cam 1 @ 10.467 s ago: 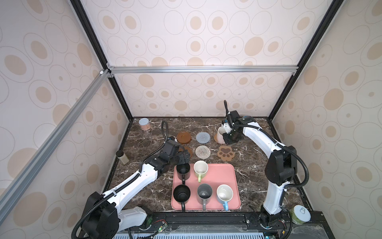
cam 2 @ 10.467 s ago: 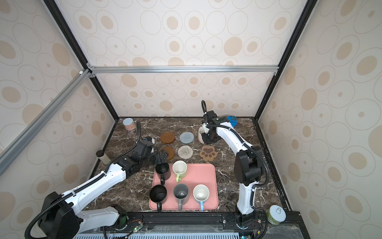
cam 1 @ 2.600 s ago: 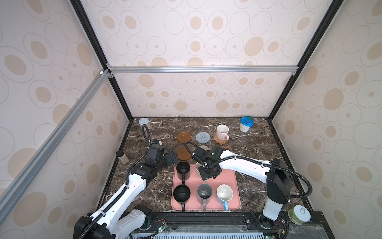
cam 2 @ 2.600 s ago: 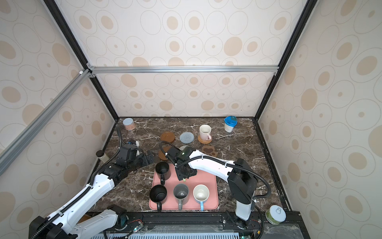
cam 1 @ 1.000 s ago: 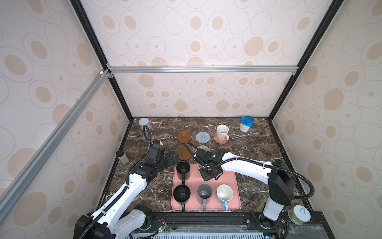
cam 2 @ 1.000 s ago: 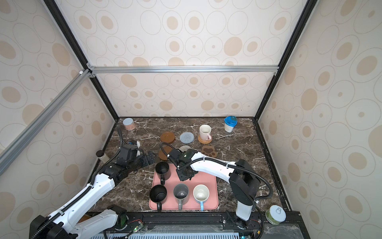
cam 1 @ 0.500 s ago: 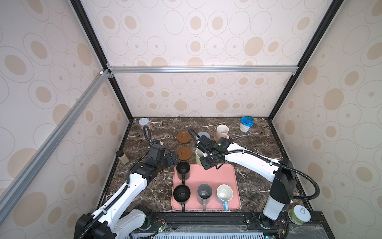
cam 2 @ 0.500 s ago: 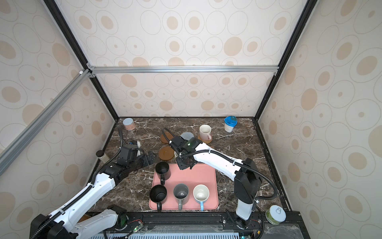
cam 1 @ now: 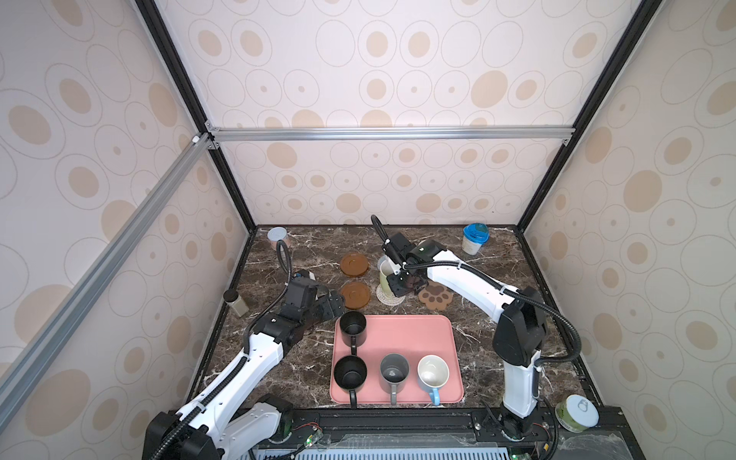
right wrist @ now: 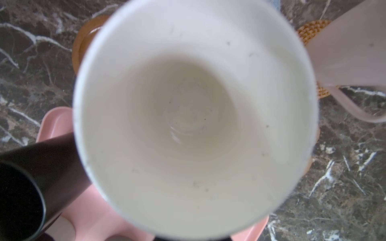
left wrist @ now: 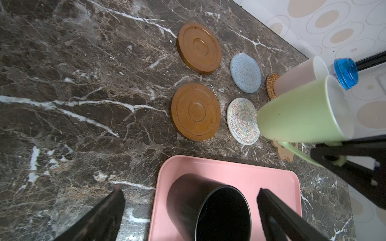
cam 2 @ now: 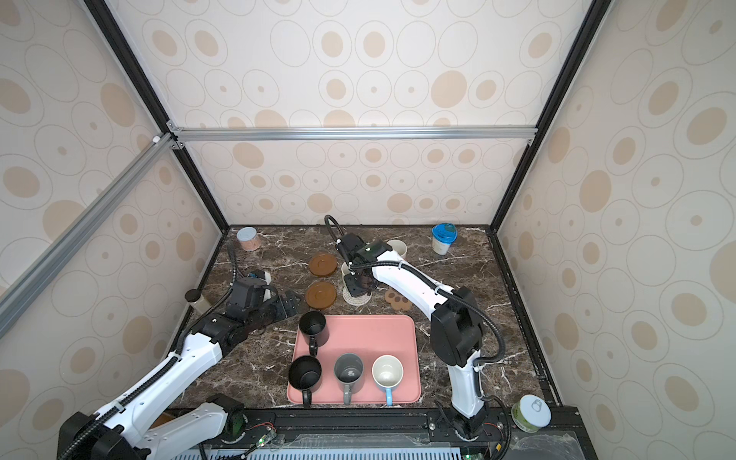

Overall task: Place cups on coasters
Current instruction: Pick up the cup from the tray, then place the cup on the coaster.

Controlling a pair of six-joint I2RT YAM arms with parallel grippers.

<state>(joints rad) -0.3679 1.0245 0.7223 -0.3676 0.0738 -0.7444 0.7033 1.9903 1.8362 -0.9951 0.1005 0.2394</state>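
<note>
I see the pink tray (cam 1: 410, 338) near the front of the table. Just beyond its far edge my right gripper (cam 1: 400, 288) is clenched on the handle of the pale green mug (left wrist: 302, 116). The mug hangs tilted over the whitish woven coaster (left wrist: 242, 121); I cannot tell if they touch. At the tray's far left corner my left gripper (cam 1: 332, 306) is released, near a black mug (cam 1: 352, 326) and not holding it.

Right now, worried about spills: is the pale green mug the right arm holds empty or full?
Empty. The right wrist view looks straight into the green mug and shows a bare white bottom, no liquid.
</note>
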